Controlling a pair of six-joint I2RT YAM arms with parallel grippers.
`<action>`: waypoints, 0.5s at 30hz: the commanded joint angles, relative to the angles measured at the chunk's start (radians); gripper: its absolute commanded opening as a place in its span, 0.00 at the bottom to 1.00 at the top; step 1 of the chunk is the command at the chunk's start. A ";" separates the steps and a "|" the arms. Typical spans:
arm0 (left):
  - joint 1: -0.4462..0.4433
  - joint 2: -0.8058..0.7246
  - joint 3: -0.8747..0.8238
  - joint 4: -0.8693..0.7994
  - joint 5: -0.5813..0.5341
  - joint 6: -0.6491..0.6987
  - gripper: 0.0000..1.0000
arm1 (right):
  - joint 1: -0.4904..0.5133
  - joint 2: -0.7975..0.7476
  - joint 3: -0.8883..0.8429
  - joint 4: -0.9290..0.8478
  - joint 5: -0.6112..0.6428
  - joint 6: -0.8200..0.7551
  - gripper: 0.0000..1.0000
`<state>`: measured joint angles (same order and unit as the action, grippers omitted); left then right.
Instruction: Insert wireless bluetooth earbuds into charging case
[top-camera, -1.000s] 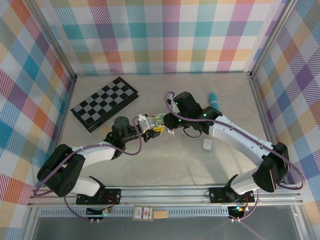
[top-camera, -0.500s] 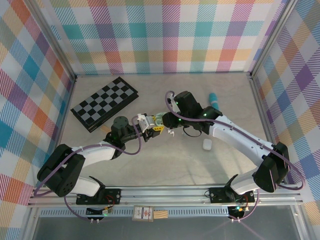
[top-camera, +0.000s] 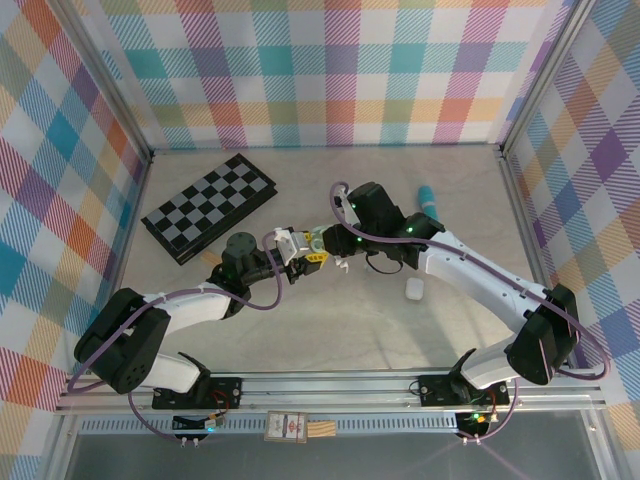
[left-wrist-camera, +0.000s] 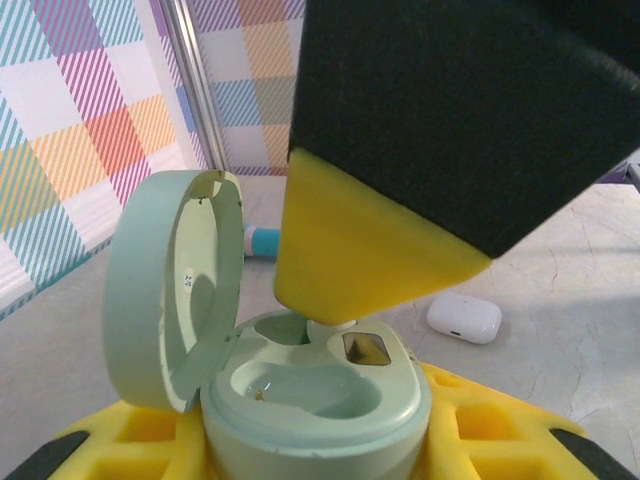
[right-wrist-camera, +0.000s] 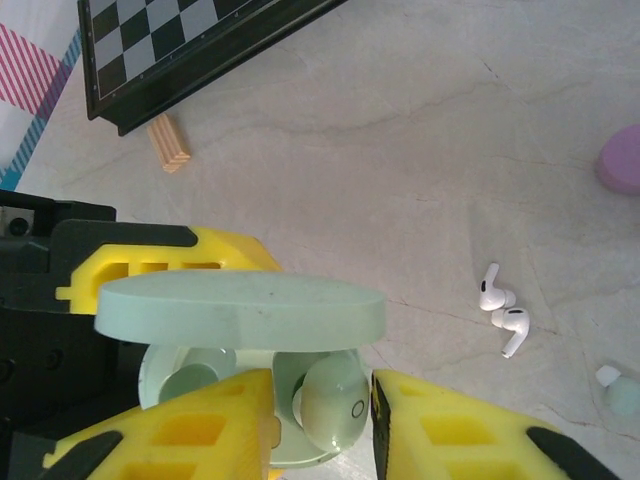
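Observation:
My left gripper (top-camera: 292, 248) (left-wrist-camera: 300, 445) is shut on a pale green charging case (left-wrist-camera: 315, 400) (top-camera: 308, 244), held upright with its round lid (left-wrist-camera: 160, 290) (right-wrist-camera: 240, 310) swung open. Both sockets of the case show. My right gripper (top-camera: 326, 244) (right-wrist-camera: 320, 410) hangs just above the case, part open around a pale green earbud (right-wrist-camera: 338, 395). The bud's stem tip (left-wrist-camera: 330, 326) sits at the mouth of the far socket, under a yellow right finger (left-wrist-camera: 350, 250). A pair of white earbuds (right-wrist-camera: 502, 310) (top-camera: 342, 265) lies on the table close by.
A white case (top-camera: 414, 289) (left-wrist-camera: 464, 318) lies right of the grippers. Another pale bud (right-wrist-camera: 612, 383) and a pink object (right-wrist-camera: 622, 160) lie at the right edge of the right wrist view. A chessboard (top-camera: 210, 205), a small wooden block (right-wrist-camera: 168, 142) and a teal object (top-camera: 430, 200) lie farther back.
The left gripper with the case has stayed in place. The right gripper stays over the case, opened wider around the bud.

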<state>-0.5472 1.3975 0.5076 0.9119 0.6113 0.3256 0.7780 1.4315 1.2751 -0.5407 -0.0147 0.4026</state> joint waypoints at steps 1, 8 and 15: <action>0.007 -0.021 0.006 0.053 0.030 -0.012 0.34 | 0.001 0.010 0.018 -0.004 0.016 0.001 0.32; 0.007 -0.025 0.003 0.038 0.028 -0.009 0.34 | 0.001 0.011 0.030 -0.010 0.009 -0.011 0.20; 0.007 -0.012 0.008 0.056 0.039 -0.013 0.34 | 0.001 0.015 0.038 -0.023 -0.030 -0.025 0.24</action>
<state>-0.5472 1.3972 0.5076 0.9192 0.6167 0.3252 0.7780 1.4330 1.2789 -0.5423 -0.0196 0.4011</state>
